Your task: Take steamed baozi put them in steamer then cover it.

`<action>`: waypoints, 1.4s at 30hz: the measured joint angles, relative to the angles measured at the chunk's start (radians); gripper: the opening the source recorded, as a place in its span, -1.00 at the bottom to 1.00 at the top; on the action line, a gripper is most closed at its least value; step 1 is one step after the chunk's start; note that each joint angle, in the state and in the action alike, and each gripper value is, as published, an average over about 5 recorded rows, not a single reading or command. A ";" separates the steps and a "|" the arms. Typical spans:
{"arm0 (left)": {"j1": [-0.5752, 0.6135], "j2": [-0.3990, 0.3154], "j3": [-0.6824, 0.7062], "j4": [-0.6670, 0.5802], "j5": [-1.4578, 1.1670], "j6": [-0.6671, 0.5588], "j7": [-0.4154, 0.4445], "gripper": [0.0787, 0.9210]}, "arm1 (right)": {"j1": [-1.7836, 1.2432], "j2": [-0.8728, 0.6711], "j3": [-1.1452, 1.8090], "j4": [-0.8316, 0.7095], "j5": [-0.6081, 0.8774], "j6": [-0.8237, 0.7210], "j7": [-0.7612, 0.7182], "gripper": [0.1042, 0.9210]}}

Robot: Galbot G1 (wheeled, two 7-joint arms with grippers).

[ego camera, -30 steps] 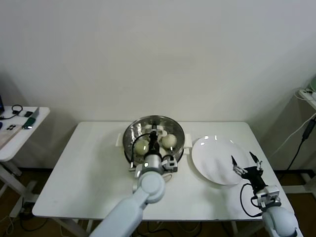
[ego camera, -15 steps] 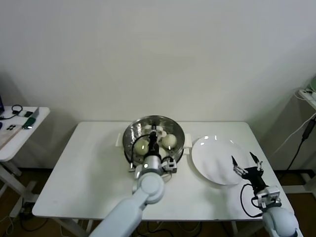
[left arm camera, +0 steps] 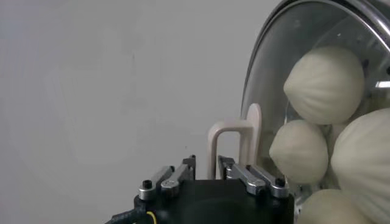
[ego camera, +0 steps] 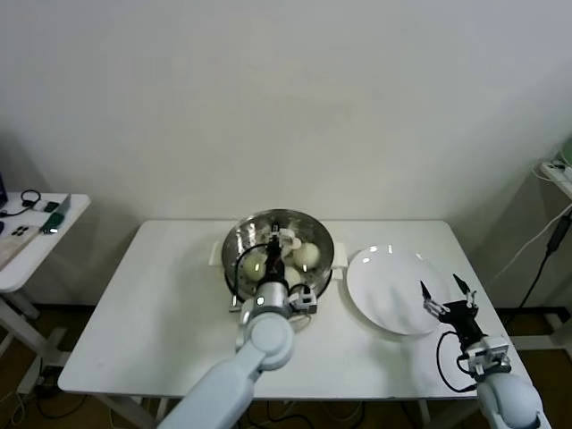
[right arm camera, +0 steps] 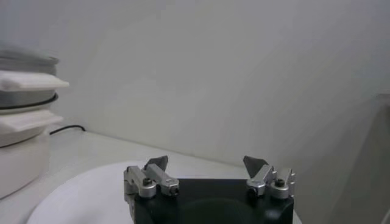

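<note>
The steamer, a steel basket on a cream base, stands at the table's middle back. The cover, a clear glass lid, lies on it. Several cream-white baozi show through the glass, also in the left wrist view. My left gripper is over the lid at its cream handle. Its jaws stand a little apart around one leg of the handle, with a gap on one side. My right gripper is open and empty over the near edge of the white plate.
The flat white plate lies right of the steamer and holds nothing. A small side table with small items stands at the far left. A black cable runs behind the pot base.
My left arm has hardly moved, while the cover and steamer stay still. The right arm has not moved.
</note>
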 measured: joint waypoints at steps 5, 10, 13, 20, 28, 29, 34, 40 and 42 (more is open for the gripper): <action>0.001 0.014 0.004 -0.026 -0.016 0.000 0.000 -0.08 | 0.000 -0.003 0.005 0.002 0.015 -0.008 0.000 0.76; 0.013 0.039 0.007 -0.067 -0.038 0.000 0.001 0.27 | 0.000 -0.004 0.007 0.000 0.025 -0.018 -0.002 0.76; 0.026 0.060 0.002 -0.099 -0.053 0.000 0.000 0.47 | 0.002 -0.005 0.007 -0.002 0.028 -0.023 -0.003 0.76; 0.075 0.118 -0.021 -0.198 -0.095 0.000 -0.003 0.76 | 0.010 -0.006 0.006 -0.008 0.028 -0.029 -0.004 0.76; 0.175 0.199 -0.084 -0.335 -0.207 0.000 -0.043 0.77 | 0.012 -0.007 0.009 -0.013 0.025 -0.028 -0.004 0.76; 0.189 0.210 -0.100 -0.353 -0.232 0.000 -0.055 0.77 | 0.011 -0.008 0.010 -0.012 0.025 -0.028 -0.005 0.76; 0.256 0.266 -0.214 -0.427 -0.408 0.000 -0.133 0.77 | 0.003 -0.009 0.015 -0.001 0.030 -0.025 -0.006 0.76; 0.366 0.294 -0.404 -0.466 -0.675 -0.002 -0.219 0.77 | -0.009 -0.009 0.017 0.016 0.043 -0.023 -0.006 0.76; 0.412 0.288 -0.472 -0.466 -0.761 -0.015 -0.234 0.77 | -0.013 -0.009 0.018 0.023 0.049 -0.022 -0.007 0.76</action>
